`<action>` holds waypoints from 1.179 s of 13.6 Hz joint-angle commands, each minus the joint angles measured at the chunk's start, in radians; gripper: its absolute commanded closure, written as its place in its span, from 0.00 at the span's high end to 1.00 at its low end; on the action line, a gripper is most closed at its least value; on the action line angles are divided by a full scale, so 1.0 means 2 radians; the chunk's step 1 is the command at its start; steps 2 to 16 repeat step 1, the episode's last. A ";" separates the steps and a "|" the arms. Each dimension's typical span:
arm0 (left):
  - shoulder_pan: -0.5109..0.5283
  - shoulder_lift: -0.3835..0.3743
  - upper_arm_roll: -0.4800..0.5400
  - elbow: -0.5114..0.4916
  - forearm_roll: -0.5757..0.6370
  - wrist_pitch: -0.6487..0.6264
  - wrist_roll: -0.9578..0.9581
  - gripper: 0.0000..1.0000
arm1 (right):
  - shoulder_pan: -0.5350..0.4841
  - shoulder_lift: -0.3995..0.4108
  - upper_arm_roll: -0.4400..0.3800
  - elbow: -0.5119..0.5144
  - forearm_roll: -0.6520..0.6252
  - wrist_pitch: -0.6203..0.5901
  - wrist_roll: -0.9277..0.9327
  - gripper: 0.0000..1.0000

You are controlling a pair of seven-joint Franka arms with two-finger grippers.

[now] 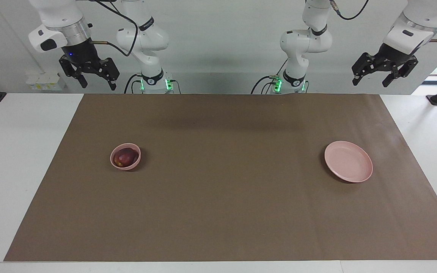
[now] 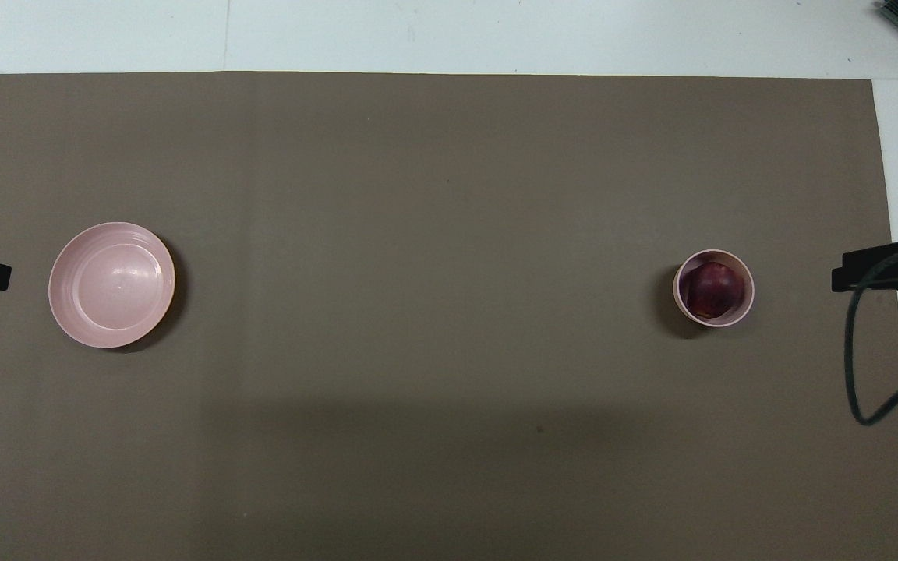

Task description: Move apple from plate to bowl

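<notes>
The dark red apple (image 1: 126, 157) lies inside the small deep pink bowl (image 1: 117, 163) toward the right arm's end of the brown mat; the apple (image 2: 714, 289) and the bowl (image 2: 746, 298) also show in the overhead view. The wide flat pink plate (image 1: 348, 167) sits bare toward the left arm's end and shows in the overhead view (image 2: 111, 284) too. My right gripper (image 1: 98, 84) hangs open and empty high over the mat toward its own end, midway between front and back. My left gripper (image 1: 370, 82) hangs open and empty high over the left arm's end, midway between front and back.
A brown mat (image 1: 226, 197) covers most of the white table (image 1: 17, 159). A black cable (image 2: 858, 374) loops from the right arm over the mat's end. Black fixtures stand at both table ends near the robots.
</notes>
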 commanded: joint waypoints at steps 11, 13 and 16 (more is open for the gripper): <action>-0.002 -0.015 0.001 -0.019 0.001 0.006 0.006 1.00 | -0.005 -0.006 0.001 -0.004 -0.007 -0.007 -0.017 1.00; -0.002 -0.015 0.001 -0.019 0.001 0.006 0.006 1.00 | -0.005 -0.006 0.001 -0.004 -0.007 -0.007 -0.017 1.00; -0.002 -0.015 0.001 -0.019 0.001 0.006 0.006 1.00 | -0.005 -0.006 0.001 -0.004 -0.007 -0.007 -0.017 1.00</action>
